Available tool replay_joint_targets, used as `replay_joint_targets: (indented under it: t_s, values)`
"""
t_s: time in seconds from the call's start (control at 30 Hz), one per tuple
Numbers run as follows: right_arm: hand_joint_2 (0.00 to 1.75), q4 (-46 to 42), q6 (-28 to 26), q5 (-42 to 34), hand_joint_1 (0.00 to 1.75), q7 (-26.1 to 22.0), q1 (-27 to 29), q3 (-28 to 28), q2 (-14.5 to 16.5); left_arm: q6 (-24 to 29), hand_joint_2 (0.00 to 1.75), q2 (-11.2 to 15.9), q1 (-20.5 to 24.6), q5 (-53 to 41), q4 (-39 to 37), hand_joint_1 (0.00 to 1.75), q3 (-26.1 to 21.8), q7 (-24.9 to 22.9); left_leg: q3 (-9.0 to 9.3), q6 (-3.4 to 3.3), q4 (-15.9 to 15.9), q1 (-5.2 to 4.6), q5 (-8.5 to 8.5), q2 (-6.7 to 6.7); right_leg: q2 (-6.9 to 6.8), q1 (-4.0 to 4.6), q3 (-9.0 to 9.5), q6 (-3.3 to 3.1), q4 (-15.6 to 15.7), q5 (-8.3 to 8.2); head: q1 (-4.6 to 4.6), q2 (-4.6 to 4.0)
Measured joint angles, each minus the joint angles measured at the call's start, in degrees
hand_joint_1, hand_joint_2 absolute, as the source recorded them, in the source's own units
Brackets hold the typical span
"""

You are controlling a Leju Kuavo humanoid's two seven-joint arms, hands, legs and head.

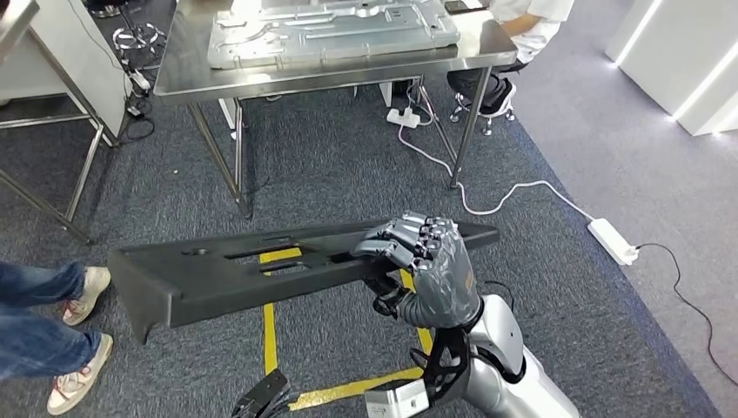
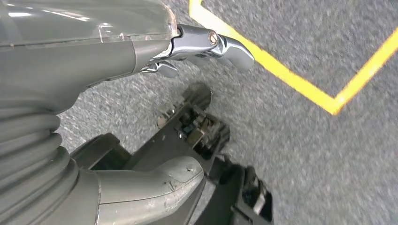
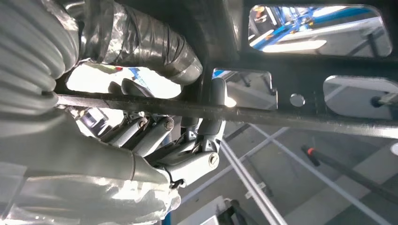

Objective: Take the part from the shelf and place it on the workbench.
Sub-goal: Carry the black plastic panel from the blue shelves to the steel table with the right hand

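The part point(image 1: 218, 274) is a long black plastic panel with several cut-outs, held level above the carpet in the head view. My right hand point(image 1: 426, 261) grips its near edge toward the right end, fingers curled over the top. In the right wrist view the fingers point(image 3: 206, 126) wrap around the part's thin edge point(image 3: 300, 115) from below. The workbench point(image 1: 187, 74) is a steel table ahead, carrying a large silver pressed panel point(image 1: 331, 30). My left hand point(image 1: 261, 398) hangs low, holding nothing; in the left wrist view its fingers point(image 2: 211, 44) and thumb point(image 2: 155, 183) stand apart over the carpet.
A person's jeans and sneakers point(image 1: 74, 335) are at the left. Another person sits behind the workbench's right end point(image 1: 522, 26). A white power strip point(image 1: 613, 241) and cable lie on the carpet at the right. Yellow tape point(image 1: 270, 335) marks the floor. A second metal frame point(image 1: 83, 170) stands left.
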State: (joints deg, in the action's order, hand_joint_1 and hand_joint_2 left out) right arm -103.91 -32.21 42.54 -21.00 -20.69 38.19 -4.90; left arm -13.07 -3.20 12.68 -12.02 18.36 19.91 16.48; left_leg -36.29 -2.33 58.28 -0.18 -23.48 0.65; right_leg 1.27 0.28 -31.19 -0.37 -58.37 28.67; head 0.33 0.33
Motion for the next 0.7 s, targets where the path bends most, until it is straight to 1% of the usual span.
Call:
replay_joint_targets:
  t_s: [0.03, 0.07, 0.1, 0.13, 0.17, 0.2, 0.23, 0.27, 0.3, 0.33, 0.37, 0.4, 0.43, 0.47, 0.53, 0.57, 0.6, 0.63, 0.67, 0.7]
  values:
    - [1.75, -0.07, -0.02, 0.04, 1.75, 0.00, 0.04, 0.03, -0.01, -0.14, 1.75, -0.01, -0.02, 0.01, 0.00, 0.00, 0.00, 0.17, 0.37, -0.13, -0.53, 0.16, 0.18, -0.04, -0.13, 0.01, 0.01, 0.25, -0.25, 0.39, 0.01, 0.00]
    - [1.75, -0.16, -0.03, 0.13, 1.75, -0.01, 0.08, 0.07, -0.02, -0.23, 1.75, -0.02, -0.04, 0.00, 0.00, 0.00, 0.00, 0.33, 0.77, -0.32, -1.06, 0.35, 0.30, -0.10, -0.29, 0.00, -0.46, 0.51, -1.40, 1.25, 0.01, 0.00]
    - [1.75, -0.25, -0.04, 0.25, 1.75, -0.01, 0.16, 0.13, -0.02, -0.28, 1.75, -0.01, -0.08, -0.02, 0.00, 0.00, 0.00, 0.47, 1.13, -0.49, -1.49, 0.53, 0.36, -0.16, -0.46, -0.06, -1.55, 0.77, -3.71, 2.60, 0.02, 0.00]
    - [1.75, -0.30, -0.05, 0.39, 1.75, -0.01, 0.29, 0.18, -0.04, -0.29, 1.75, -0.01, -0.13, -0.06, 0.00, 0.00, 0.00, 0.58, 1.30, -0.60, -1.61, 0.46, 0.26, -0.18, -0.61, -0.23, -3.32, 1.02, -7.05, 4.20, 0.02, 0.00]
    - [1.75, -0.34, -0.06, 0.53, 1.75, -0.01, 0.49, 0.23, -0.06, -0.30, 1.75, 0.00, -0.20, -0.12, 0.00, 0.00, 0.00, 0.63, 1.34, -0.68, -1.59, 0.44, 0.12, -0.19, -0.65, -0.45, -5.56, 1.27, -10.84, 5.68, 0.02, 0.00]
    - [1.75, -0.34, -0.07, 0.66, 1.75, -0.01, 0.71, 0.28, -0.09, -0.31, 1.75, 0.01, -0.31, -0.18, -0.01, 0.00, 0.00, 0.67, 1.36, -0.69, -1.54, 0.45, -0.04, -0.19, -0.67, -0.69, -7.53, 1.51, -13.88, 6.46, 0.02, 0.00]
    - [1.75, -0.34, -0.07, 0.74, 1.75, -0.01, 0.90, 0.33, -0.12, -0.32, 1.75, 0.01, -0.43, -0.23, -0.01, 0.00, 0.00, 0.69, 1.40, -0.63, -1.45, 0.48, -0.21, -0.18, -0.72, -0.93, -8.85, 1.74, -15.47, 6.33, 0.02, 0.00]
    - [1.75, -0.34, -0.07, 0.79, 1.75, -0.01, 1.01, 0.36, -0.15, -0.32, 1.75, 0.01, -0.55, -0.27, -0.02, 0.00, 0.00, 0.69, 1.47, -0.49, -1.27, 0.56, -0.46, -0.16, -0.80, -1.20, -9.07, 1.97, -14.79, 4.94, 0.02, 0.00]
    - [1.75, -0.34, -0.07, 0.82, 1.75, -0.01, 1.03, 0.39, -0.16, -0.32, 1.75, 0.00, -0.61, -0.28, -0.02, 0.00, 0.00, 0.69, 1.58, -0.27, -0.99, 0.68, -0.76, -0.13, -0.90, -1.47, -8.20, 2.20, -12.10, 2.75, 0.02, 0.00]
    - [1.75, -0.34, -0.07, 0.85, 1.75, -0.01, 1.03, 0.40, -0.17, -0.31, 1.75, 0.00, -0.63, -0.28, -0.02, 0.00, 0.00, 0.70, 1.65, 0.05, -0.58, 0.79, -1.15, -0.09, -1.04, -1.73, -6.73, 2.45, -8.32, 0.57, 0.03, 0.00]
    - [1.75, -0.33, -0.07, 0.87, 1.75, 0.01, 1.03, 0.42, -0.16, -0.29, 1.75, 0.01, -0.58, -0.27, -0.02, 0.00, 0.00, 0.69, 1.61, 0.44, -0.08, 0.77, -1.57, -0.03, -1.06, -1.82, -5.30, 2.60, -4.89, -1.09, 0.05, 0.00]
    - [1.75, -0.33, -0.08, 0.91, 1.75, 0.03, 1.03, 0.43, -0.16, -0.27, 1.75, 0.02, -0.53, -0.28, -0.02, 0.00, 0.00, 0.66, 1.50, 0.84, 0.30, 0.72, -1.90, 0.03, -1.00, -1.88, -4.41, 2.46, -2.76, -1.88, 0.03, 0.00]
    - [1.75, -0.33, -0.09, 0.97, 1.75, 0.07, 1.03, 0.44, -0.15, -0.26, 1.75, 0.02, -0.49, -0.29, -0.02, 0.00, 0.00, 0.61, 1.38, 1.19, 0.57, 0.61, -2.12, 0.08, -0.88, -1.82, -4.07, 2.19, -1.84, -1.95, 0.02, 0.00]
    - [1.75, -0.33, -0.10, 1.01, 1.75, 0.13, 1.04, 0.47, -0.15, -0.28, 1.75, 0.02, -0.47, -0.31, -0.02, 0.00, 0.00, 0.56, 1.32, 1.49, 0.67, 0.55, -2.19, 0.10, -0.71, -1.65, -4.16, 1.73, -1.92, -1.83, 0.01, 0.00]
    - [1.75, -0.34, -0.09, 1.07, 1.75, 0.22, 1.03, 0.51, -0.14, -0.45, 1.75, 0.00, -0.49, -0.36, -0.01, 0.00, 0.00, 0.50, 1.31, 1.96, 0.89, 0.73, -2.44, 0.04, -0.61, -1.58, -4.17, 0.82, -1.86, -1.93, -0.02, 0.00]
    - [1.75, -0.35, -0.08, 1.08, 1.75, 0.26, 1.01, 0.52, -0.14, -0.58, 1.75, 0.00, -0.47, -0.37, -0.01, 0.00, 0.00, 0.51, 0.97, 2.16, 1.77, 0.83, -3.13, -0.07, -0.63, -1.54, -4.09, 0.43, -1.76, -1.98, -0.02, 0.00]
    - [1.75, -0.36, -0.05, 1.09, 1.75, 0.27, 0.99, 0.53, -0.13, -0.74, 1.75, -0.01, -0.45, -0.40, 0.00, 0.00, 0.00, 0.52, 0.13, 2.31, 3.72, 0.88, -4.39, -0.17, -0.70, -1.52, -4.00, 0.07, -1.68, -2.01, -0.02, 0.00]
    - [1.75, -0.36, -0.02, 1.11, 1.75, 0.29, 0.98, 0.54, -0.13, -0.93, 1.75, -0.01, -0.43, -0.44, -0.01, 0.00, 0.00, 0.55, -1.24, 2.42, 6.75, 0.87, -6.06, -0.27, -0.76, -1.40, -3.95, -0.22, -1.65, -1.97, -0.02, 0.00]
    - [1.75, -0.36, 0.03, 1.13, 1.75, 0.29, 0.97, 0.55, -0.13, -1.14, 1.75, -0.01, -0.43, -0.50, -0.01, 0.00, 0.01, 0.60, -3.06, 2.45, 10.62, 0.86, -7.88, -0.32, -0.81, -1.21, -3.94, -0.45, -1.65, -1.90, -0.01, 0.00]
    - [1.75, -0.35, 0.11, 1.14, 1.75, 0.31, 0.97, 0.57, -0.13, -1.33, 1.75, -0.02, -0.47, -0.56, -0.01, 0.00, 0.02, 0.64, -4.81, 2.39, 14.22, 0.84, -9.18, -0.32, -0.83, -0.99, -3.93, -0.63, -1.66, -1.82, -0.01, 0.00]
